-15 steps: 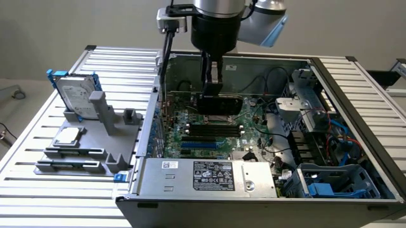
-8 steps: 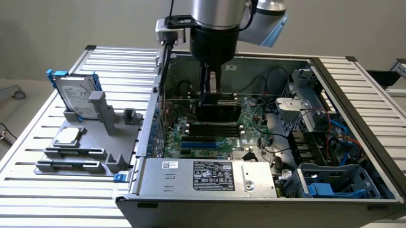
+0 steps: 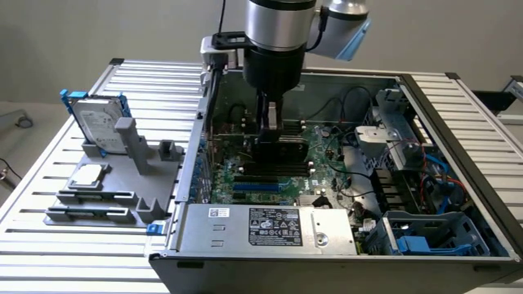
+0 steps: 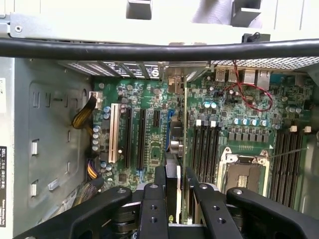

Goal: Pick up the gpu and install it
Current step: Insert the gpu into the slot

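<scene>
Gpu (image 3: 278, 144): thin expansion card, carried upright and on edge. Sits at the centre of the exterior view, inside the open computer case (image 3: 457, 116), low over the motherboard (image 3: 261, 184).

Claw (image 3: 271, 130): narrowed to under a third of its spread, with both fingers pressed on the card's two flat faces. The card is gripped.

Position over board: in the wrist view the card runs edge-on between the black expansion slots (image 4: 127, 142) and the memory slots (image 4: 204, 149). Its lower edge is hidden, so I cannot tell whether it has entered a slot.

Other stock: hard drive in blue frame (image 3: 97, 119) and processor chip (image 3: 88, 176), both on the grey holder (image 3: 106, 211). The holder is on the table (image 3: 41, 245) at the exterior view's left, right beside the case.

Progress: pick-up is done and the card is inside the case, near the slots. Judged outstanding are confirmed seating in a slot and release by the claw.
</scene>
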You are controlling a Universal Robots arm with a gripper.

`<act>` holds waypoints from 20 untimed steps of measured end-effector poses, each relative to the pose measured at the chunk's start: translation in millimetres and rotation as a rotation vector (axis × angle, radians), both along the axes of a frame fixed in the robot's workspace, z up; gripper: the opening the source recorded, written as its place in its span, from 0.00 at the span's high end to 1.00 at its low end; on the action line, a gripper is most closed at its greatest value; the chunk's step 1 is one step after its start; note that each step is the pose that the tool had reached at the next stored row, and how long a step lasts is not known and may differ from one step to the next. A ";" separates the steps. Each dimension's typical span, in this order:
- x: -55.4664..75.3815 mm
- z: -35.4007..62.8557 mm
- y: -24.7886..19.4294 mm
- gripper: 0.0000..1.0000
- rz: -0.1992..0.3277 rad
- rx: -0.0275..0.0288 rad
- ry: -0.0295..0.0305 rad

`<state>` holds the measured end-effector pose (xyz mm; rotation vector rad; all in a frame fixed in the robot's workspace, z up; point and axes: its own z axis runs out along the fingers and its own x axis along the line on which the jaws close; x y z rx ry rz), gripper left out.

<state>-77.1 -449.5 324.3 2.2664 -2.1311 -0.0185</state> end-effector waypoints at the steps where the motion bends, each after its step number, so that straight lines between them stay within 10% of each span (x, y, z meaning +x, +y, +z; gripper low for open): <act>1: -0.8 -1.8 -0.1 0.74 0.000 -0.0001 -0.0002; 20: -3.1 -35.3 -7.0 0.74 -0.061 -0.0001 -0.0030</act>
